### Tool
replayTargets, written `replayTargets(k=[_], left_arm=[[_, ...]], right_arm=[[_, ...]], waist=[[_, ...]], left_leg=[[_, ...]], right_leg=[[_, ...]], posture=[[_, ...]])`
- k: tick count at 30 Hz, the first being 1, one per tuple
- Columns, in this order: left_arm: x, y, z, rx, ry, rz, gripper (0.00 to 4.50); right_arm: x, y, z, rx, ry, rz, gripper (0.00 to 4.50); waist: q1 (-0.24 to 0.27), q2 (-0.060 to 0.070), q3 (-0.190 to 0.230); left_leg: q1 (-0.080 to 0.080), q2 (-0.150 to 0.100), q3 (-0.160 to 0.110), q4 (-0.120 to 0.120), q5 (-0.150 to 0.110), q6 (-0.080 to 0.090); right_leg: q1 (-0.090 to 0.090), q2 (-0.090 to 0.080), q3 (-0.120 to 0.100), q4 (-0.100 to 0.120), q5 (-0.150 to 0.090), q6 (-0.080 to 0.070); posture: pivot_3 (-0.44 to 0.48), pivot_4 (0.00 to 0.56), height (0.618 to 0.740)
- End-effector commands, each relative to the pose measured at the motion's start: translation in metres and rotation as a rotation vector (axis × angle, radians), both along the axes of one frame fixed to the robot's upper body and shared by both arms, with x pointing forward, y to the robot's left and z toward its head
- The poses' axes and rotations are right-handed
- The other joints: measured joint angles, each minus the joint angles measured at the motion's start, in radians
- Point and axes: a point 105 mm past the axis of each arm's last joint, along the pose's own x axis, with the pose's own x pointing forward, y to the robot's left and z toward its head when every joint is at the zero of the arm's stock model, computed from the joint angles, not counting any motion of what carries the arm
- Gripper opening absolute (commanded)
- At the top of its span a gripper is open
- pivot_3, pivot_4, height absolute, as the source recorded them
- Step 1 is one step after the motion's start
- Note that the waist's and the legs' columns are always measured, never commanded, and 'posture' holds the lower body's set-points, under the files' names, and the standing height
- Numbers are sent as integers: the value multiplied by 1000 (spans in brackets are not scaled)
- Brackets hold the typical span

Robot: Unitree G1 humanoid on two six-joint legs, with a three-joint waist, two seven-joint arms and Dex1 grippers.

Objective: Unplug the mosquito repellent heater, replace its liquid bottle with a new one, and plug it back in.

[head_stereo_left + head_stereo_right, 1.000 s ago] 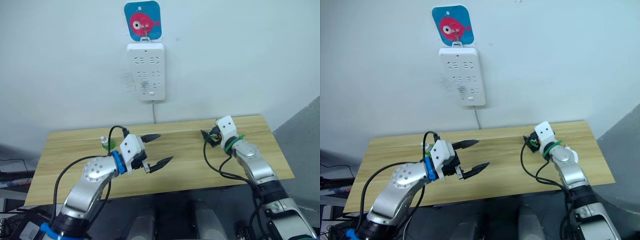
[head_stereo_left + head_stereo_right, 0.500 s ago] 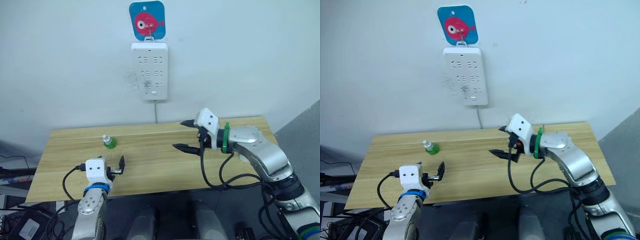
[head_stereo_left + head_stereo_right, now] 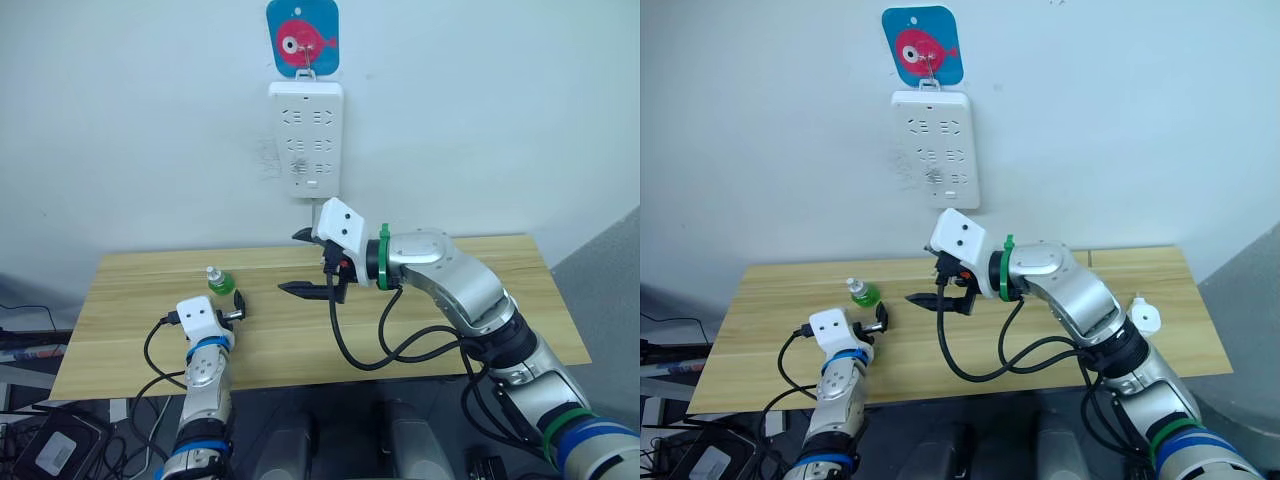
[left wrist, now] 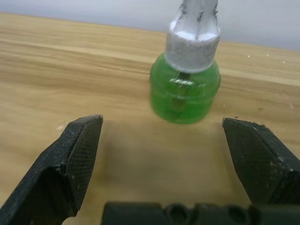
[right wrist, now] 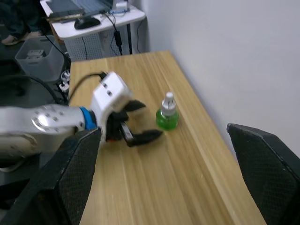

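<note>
A small green liquid bottle (image 3: 219, 282) with a white cap stands upright on the left part of the wooden table (image 3: 130, 345). My left gripper (image 3: 236, 307) is low on the table just in front of it. Its fingers (image 4: 75, 154) are open, and the bottle (image 4: 185, 88) stands a little beyond the gap, untouched. My right gripper (image 3: 297, 263) hovers open and empty above the table's middle, below the power strip. The mosquito repellent heater (image 3: 1145, 318), white and round, lies on the table's right part, away from both grippers.
A white multi-socket strip (image 3: 306, 140) hangs on the wall under a blue fish card (image 3: 302, 38), its cord running down behind the table. Black cables loop below my right arm. Beyond the table's left end stand a desk (image 5: 93, 16) and a grey bin (image 5: 35, 58).
My right arm swung left from the table's right side to the middle, leaving the heater uncovered on the right. The left gripper pulled back from the middle to just before the bottle. The camera shifted.
</note>
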Motion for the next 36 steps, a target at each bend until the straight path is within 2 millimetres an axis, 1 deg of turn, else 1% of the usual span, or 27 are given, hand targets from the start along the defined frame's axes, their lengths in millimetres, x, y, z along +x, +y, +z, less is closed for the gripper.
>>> replayTargets(k=[1,3,5,7,11,12,13,18,19,21,23,26,28,29,30,31,33,35,36], left_arm=[[10,3,8,40,-31,-19,4500],[16,5,9,53,-29,-10,4500],[19,12,10,46,-32,26,4500],[21,13,10,52,-26,30,4500],[24,13,7,18,-17,28,4500],[25,12,7,20,-15,17,4122],[26,12,7,25,-14,7,3936],[27,14,9,37,-19,-12,2439],[27,14,11,44,-23,-14,2225],[28,13,15,61,-40,-28,2226],[32,5,27,111,-74,-90,2226],[39,-13,50,185,-109,-236,2226],[42,-48,77,270,-133,-521,2226],[35,-72,92,315,-143,-712,2226],[27,-88,100,338,-135,-850,2226],[19,-100,105,341,-111,-953,2226],[-2,-121,107,344,-41,-1176,2226],[-23,-135,109,358,10,-1383,2226],[-31,-140,112,357,24,-1458,2226]], right_arm=[[-2,10,18,49,-40,15,4490],[1,12,23,67,-48,3,4490],[4,13,27,78,-53,-6,4490],[6,12,30,85,-55,-13,4490],[10,7,30,81,-59,-36,4490],[12,6,30,81,-60,-45,4500],[13,4,30,85,-55,-55,4500],[17,-1,30,101,-35,-90,4500],[18,-3,29,101,-34,-96,4500],[18,-6,27,100,-34,-103,4500],[19,-13,24,99,-37,-114,4500],[21,-33,15,85,-54,-134,4500],[19,-56,3,68,-42,-134,4500],[16,-69,-4,54,-32,-129,4500],[13,-77,-8,44,-26,-124,4500],[12,-82,-11,39,-24,-120,4500],[12,-88,-15,38,-42,-133,4500],[12,-90,-15,55,-56,-151,4500],[10,-89,-14,70,-56,-155,4500]], waist=[[-2,0,0],[-5,0,1],[-9,0,1],[-12,0,1],[-16,0,2],[-17,0,3],[-18,0,3],[-23,0,3],[-24,0,3],[-24,0,3],[-23,0,3],[-15,0,3],[-7,0,3],[-2,0,3],[1,0,3],[1,0,3],[-1,1,3],[-13,3,2],[-18,3,2]], left_leg=[[0,0,-1,0,0,0],[0,0,-2,0,0,0],[0,0,-3,0,0,-1],[0,-1,-4,0,0,-2],[-1,-3,-5,0,0,-2],[-1,-3,-5,0,0,-2],[-1,-3,-5,0,0,-2],[-1,-3,-6,0,0,-2],[-1,-3,-6,0,0,-2],[-1,-3,-6,-1,0,-2],[-1,-3,-6,-1,0,-2],[-2,-3,-7,-1,0,-2],[-2,-3,-7,-1,0,-2],[-2,-3,-7,-1,0,-2],[-2,-3,-7,-1,0,-2],[-2,-3,-7,-1,0,-2],[-2,-3,-6,-1,0,-2],[0,-3,-4,-2,0,-2],[0,-2,-3,-2,0,-2]], right_leg=[[0,0,-1,0,0,0],[0,0,-4,0,0,-1],[0,-1,-9,1,0,-1],[0,-8,-17,1,1,-1],[0,-10,-18,0,1,-1],[0,-10,-19,0,1,-1],[0,-10,-19,0,1,-1],[0,-10,-20,1,1,-1],[0,-10,-20,1,1,-1],[0,-10,-20,1,1,-1],[0,-10,-20,0,1,-1],[0,-10,-20,0,1,-1],[0,-10,-20,0,1,-1],[0,-10,-20,0,1,-1],[0,-10,-20,-1,1,-1],[1,-10,-21,-1,1,-1],[1,-10,-19,-1,1,-1],[1,-10,-19,-1,1,-1],[1,-10,-19,-1,1,-1]], posture=[[-78,307,740],[-83,312,740],[-88,312,740],[-92,313,740],[-103,309,740],[-103,308,740],[-102,309,740],[-96,299,740],[-94,298,740],[-81,290,740],[-75,288,740],[-59,284,740],[-36,277,740],[-26,271,740],[-21,263,740],[-21,258,740],[-29,238,740],[-45,227,740],[-51,221,740]])
